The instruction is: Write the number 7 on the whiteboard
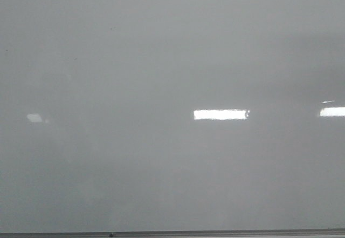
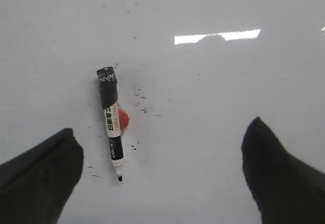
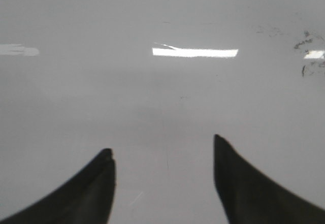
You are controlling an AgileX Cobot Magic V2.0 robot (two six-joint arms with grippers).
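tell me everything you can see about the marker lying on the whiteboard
The marker shows only in the left wrist view. It lies flat on the whiteboard, its bare black tip pointing toward the camera, uncapped. What looks like its black cap sits on the far end; the white barrel carries a printed label and a black band near the tip. A small red-orange object sits against its side. Faint black smudges dot the board around it. The left tool is open, not touching it.

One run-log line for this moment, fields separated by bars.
left claw open above marker | right claw open, empty | whiteboard no 7 visible
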